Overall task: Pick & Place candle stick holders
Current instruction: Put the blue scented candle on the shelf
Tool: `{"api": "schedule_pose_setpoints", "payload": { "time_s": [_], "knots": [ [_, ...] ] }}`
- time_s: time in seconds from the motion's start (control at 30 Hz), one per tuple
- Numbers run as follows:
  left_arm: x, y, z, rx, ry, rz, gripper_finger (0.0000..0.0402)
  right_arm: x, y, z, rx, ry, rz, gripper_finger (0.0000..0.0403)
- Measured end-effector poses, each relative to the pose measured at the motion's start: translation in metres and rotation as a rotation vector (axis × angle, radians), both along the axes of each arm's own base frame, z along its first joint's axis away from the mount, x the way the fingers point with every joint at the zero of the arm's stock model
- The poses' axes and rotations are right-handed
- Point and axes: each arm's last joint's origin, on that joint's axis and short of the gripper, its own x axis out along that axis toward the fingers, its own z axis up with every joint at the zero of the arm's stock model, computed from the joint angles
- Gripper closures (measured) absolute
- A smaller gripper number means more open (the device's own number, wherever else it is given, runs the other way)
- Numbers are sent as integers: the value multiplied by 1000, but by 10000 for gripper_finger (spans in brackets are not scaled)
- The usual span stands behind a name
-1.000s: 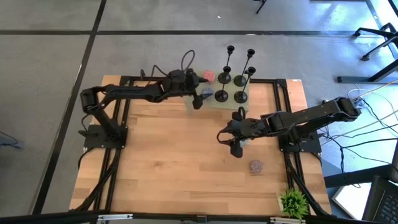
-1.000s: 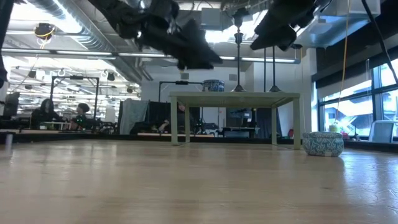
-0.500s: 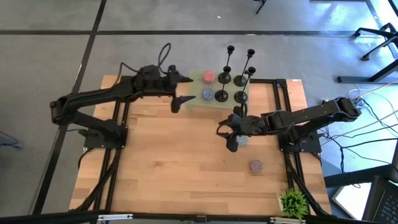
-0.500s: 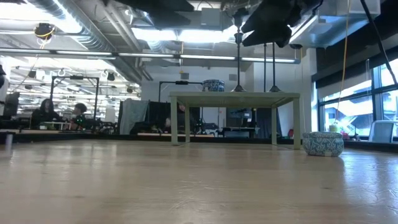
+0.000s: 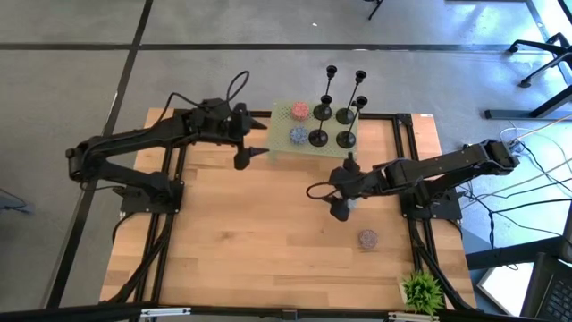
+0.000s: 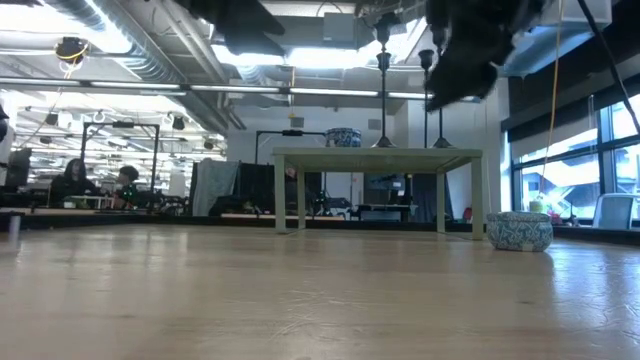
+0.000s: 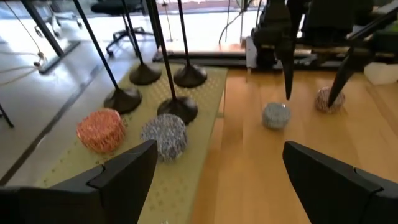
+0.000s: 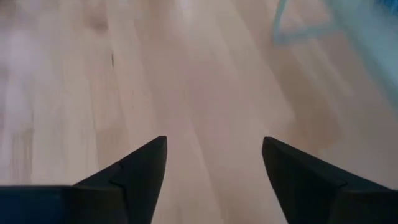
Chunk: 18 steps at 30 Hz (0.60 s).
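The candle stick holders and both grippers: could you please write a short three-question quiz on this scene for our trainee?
1. True or false: all four candle stick holders stand on the pale green mat.
2. Which gripper is holding something? A: the left gripper. B: the right gripper. C: neither, both are open and empty.
3. Fill in: ___ small round speckled items lie on the bare wooden table, off the mat.

Key: 1 true; 2 C; 3 two.
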Motion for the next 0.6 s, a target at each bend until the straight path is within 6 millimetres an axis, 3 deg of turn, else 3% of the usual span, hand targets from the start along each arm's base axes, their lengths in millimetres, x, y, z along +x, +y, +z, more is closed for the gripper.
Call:
{"api": "schedule_pose_setpoints", "payload": {
  "time_s": [0.37, 0.6],
  "knots": [
    [8, 2, -12, -39, 39, 7, 57, -32, -2, -22, 69, 359, -250, 88],
    [10, -3, -11, -40, 32, -10, 57, -23, -3, -43, 134, 428, -474, 88]
  ]
}}
